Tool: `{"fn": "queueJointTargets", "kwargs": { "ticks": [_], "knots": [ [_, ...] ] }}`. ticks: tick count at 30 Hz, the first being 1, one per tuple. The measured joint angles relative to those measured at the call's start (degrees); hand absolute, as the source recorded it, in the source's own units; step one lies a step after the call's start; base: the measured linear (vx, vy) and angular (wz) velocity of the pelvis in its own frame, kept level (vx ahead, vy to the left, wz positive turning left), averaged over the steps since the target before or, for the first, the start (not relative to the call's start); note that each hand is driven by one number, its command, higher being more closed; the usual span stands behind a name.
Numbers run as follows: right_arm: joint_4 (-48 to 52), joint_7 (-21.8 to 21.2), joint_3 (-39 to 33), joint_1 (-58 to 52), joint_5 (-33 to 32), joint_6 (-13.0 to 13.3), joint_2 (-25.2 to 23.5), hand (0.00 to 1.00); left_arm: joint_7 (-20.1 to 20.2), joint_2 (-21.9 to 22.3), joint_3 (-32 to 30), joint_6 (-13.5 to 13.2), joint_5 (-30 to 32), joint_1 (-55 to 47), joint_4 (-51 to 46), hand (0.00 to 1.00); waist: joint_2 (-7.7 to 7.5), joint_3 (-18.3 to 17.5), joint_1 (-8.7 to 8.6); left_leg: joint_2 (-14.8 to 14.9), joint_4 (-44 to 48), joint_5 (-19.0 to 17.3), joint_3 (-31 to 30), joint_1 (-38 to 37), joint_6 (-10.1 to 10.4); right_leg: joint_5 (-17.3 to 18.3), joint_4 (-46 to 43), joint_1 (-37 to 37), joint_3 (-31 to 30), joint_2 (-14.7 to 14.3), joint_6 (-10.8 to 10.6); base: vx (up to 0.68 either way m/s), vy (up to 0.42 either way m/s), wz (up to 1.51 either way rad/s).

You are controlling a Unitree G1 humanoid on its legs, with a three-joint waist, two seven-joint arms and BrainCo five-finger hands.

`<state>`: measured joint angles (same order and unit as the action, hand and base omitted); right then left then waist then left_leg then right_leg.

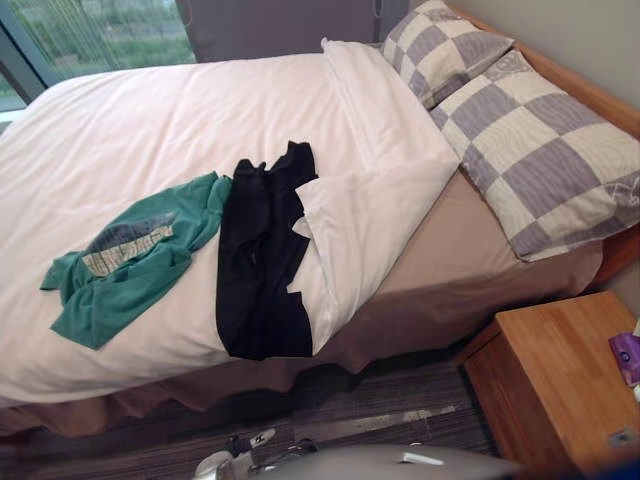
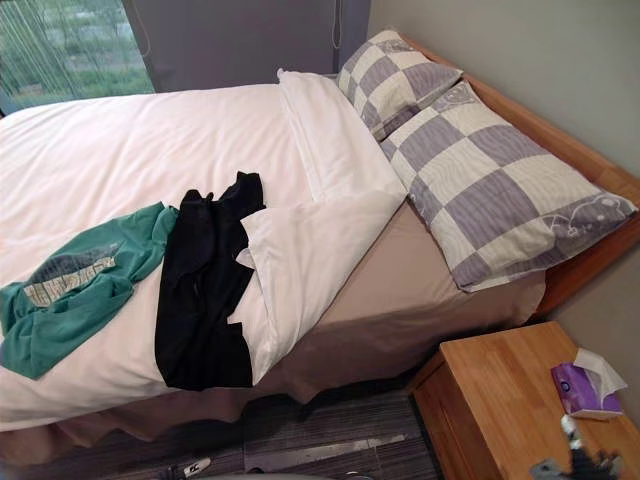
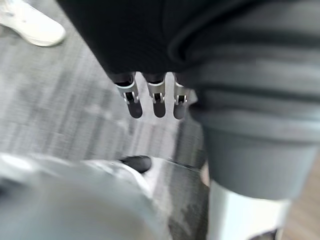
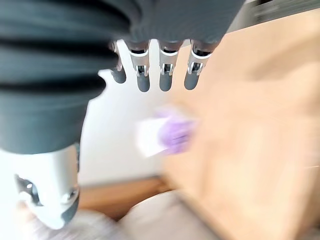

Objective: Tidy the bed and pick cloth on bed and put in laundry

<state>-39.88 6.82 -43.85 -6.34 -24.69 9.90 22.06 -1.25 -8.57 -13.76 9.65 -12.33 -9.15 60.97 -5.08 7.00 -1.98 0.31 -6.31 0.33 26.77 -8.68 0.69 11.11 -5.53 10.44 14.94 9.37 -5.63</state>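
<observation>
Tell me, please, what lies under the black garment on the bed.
The black garment rests on the white duvet, beside the green T-shirt. The duvet's folded-back corner covers its right edge; anything directly beneath the cloth is hidden.

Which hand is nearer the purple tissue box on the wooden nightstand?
Right. The right hand points at the purple tissue box on the wooden nightstand; the left hand hangs over the grey carpet.

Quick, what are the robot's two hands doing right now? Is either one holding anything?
Left hand: open, fingers relaxed, holding nothing.
Right hand: open, fingers relaxed, holding nothing.
</observation>
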Motion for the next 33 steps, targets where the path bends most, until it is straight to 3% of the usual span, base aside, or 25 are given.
{"fn": "queueJointTargets", "kwargs": {
  "ticks": [4,11,14,18,24,25,26,30,33],
  "knots": [
    [6.0,-0.3,4.6,4.1,3.6,-0.9,3.3,0.0,0.0,-0.9,2.0,-1.4,0.0,-1.8,0.0,0.0,-0.44,-0.6,-0.16,-1.1,0.0,-0.3,-1.2,0.9,-1.1,-1.2,-0.3,-0.4,0.1,0.6,-0.7,0.14,0.065,0.17],
    [16.7,-0.9,18.4,15.4,12.9,-7.7,6.3,0.0,-0.6,-1.1,4.6,-3.2,0.0,-3.1,-1.8,0.0,1.42,0.1,-0.29,-0.8,0.1,-0.7,-4.5,1.4,-1.5,-4.7,-1.0,-0.4,0.2,0.0,1.0,0.06,0.036,0.24],
    [17.9,-1.6,24.8,19.6,17.2,-11.0,6.3,0.0,-1.1,-0.9,4.7,-3.3,0.6,-4.1,-3.1,0.0,1.74,0.4,0.48,-1.0,0.1,-0.5,-6.2,1.8,-1.8,-4.7,-1.0,-0.1,1.0,0.0,1.0,0.06,-0.041,0.3],
    [18.5,-2.5,31.7,23.2,20.9,-13.4,6.4,0.0,-1.7,-0.7,4.7,-3.8,1.8,-5.4,-3.9,0.0,1.84,0.5,1.82,-1.0,0.1,-0.1,-8.3,2.4,-2.3,-4.7,-1.0,0.3,2.8,-0.2,1.0,0.05,-0.078,0.3],
    [18.1,-2.7,40.9,31.6,23.9,-15.7,6.1,0.0,-3.0,-1.2,4.6,-3.8,3.6,-5.5,-6.0,0.0,0.7,3.9,3.44,0.1,0.4,1.8,-11.8,5.1,-2.6,-6.2,-1.0,-0.3,4.8,-1.7,1.9,0.01,-0.072,0.3],
    [18.0,-2.6,42.2,33.1,24.0,-15.9,6.1,0.0,-3.0,-1.5,4.6,-3.9,4.0,-5.1,-6.4,0.0,0.47,4.8,3.95,0.8,0.4,2.3,-12.1,6.1,-2.5,-7.0,-1.0,-1.1,4.8,-2.4,2.5,-0.05,-0.038,0.16],
    [17.9,-2.0,43.7,35.5,24.7,-16.6,6.1,0.0,-3.0,-2.4,4.6,-3.8,4.1,-3.6,-6.7,0.0,0.03,5.5,5.59,2.3,0.4,3.2,-12.2,8.8,-2.3,-8.7,-1.0,-3.9,4.6,-3.6,3.7,-0.06,-0.025,0.11],
    [17.2,0.1,45.8,42.2,25.4,-17.4,6.1,0.0,-3.3,-5.3,4.1,-4.1,4.0,-0.1,-8.9,0.0,-2.23,9.4,8.3,3.1,0.5,4.7,-14.0,12.1,-2.5,-9.5,-1.0,-6.1,4.6,-4.6,4.0,-0.05,-0.011,0.28],
    [16.3,1.0,47.7,46.1,25.6,-17.5,6.1,0.0,-3.9,-5.9,2.0,-4.2,4.0,1.3,-9.7,0.0,-2.56,10.4,9.51,3.1,0.5,4.8,-15.1,14.2,-2.3,-9.7,-1.2,-7.6,4.6,-4.7,3.8,-0.05,0.02,0.22]
  ]
}}
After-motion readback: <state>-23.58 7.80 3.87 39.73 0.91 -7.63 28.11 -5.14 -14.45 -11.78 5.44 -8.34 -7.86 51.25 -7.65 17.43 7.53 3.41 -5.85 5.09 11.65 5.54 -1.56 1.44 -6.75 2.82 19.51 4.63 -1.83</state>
